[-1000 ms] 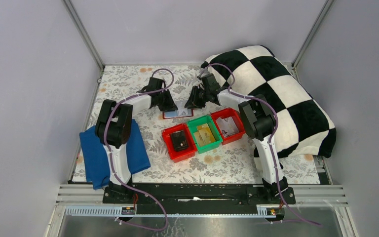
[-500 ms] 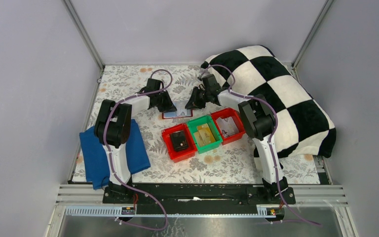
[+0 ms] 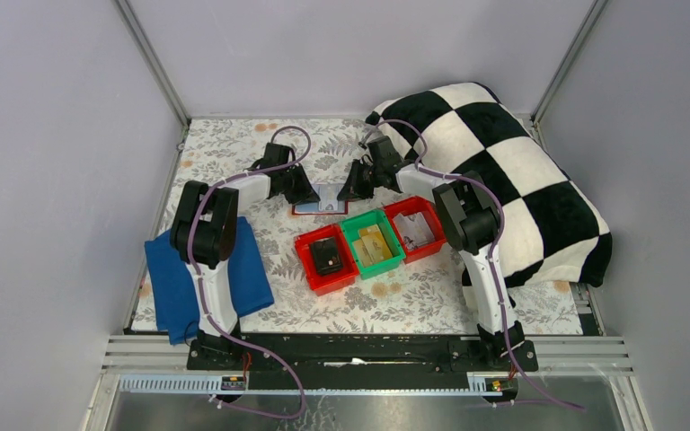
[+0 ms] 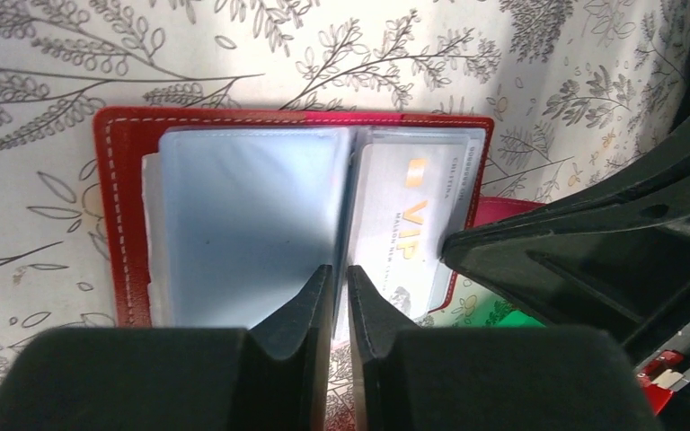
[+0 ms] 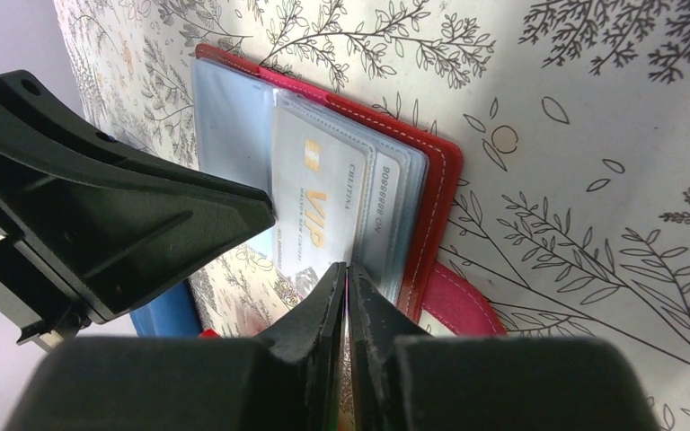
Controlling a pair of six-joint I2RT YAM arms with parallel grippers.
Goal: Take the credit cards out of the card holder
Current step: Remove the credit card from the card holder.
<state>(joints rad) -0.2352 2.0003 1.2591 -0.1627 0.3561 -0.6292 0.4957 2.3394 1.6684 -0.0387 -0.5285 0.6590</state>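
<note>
The left gripper (image 4: 340, 301) has its fingers pressed almost together, only a thin slit between them, nipping the near edge of the open card holder (image 4: 121, 206) at its middle fold; the holder spreads flat on the flowered table cover (image 4: 72, 54) from the tips toward 12 o'clock, blue pocket leaf at 11 and a pale credit card (image 4: 404, 233) marked VIP at 1 o'clock; the right gripper (image 5: 348, 287) is likewise squeezed nearly shut, pinching the near edge of that card, which runs from its tips toward 11 o'clock; whether it has the card alone or its clear sleeve too is hard to make out; in each wrist view the other arm's black finger fills one side, at 3 to 4 o'clock for the left camera and 9 o'clock for the right, and the holder's near edge is hidden behind the camera's own fingers; the small print on the card is too fine to read; a red strap tab (image 5: 463, 301) pokes out beside the right fingers at 4 o'clock; only the overhead view shows the surroundings: the holder is a sliver between the two grippers, their jaws unreadable there, with a red bin (image 3: 308, 267) holding a black box (image 3: 327, 255), a green bin (image 3: 366, 218) and another red bin (image 3: 404, 206) at its 6 o'clock, a blue cloth (image 3: 175, 278) at 8 and a checked blanket (image 3: 521, 180) at 3.
</note>
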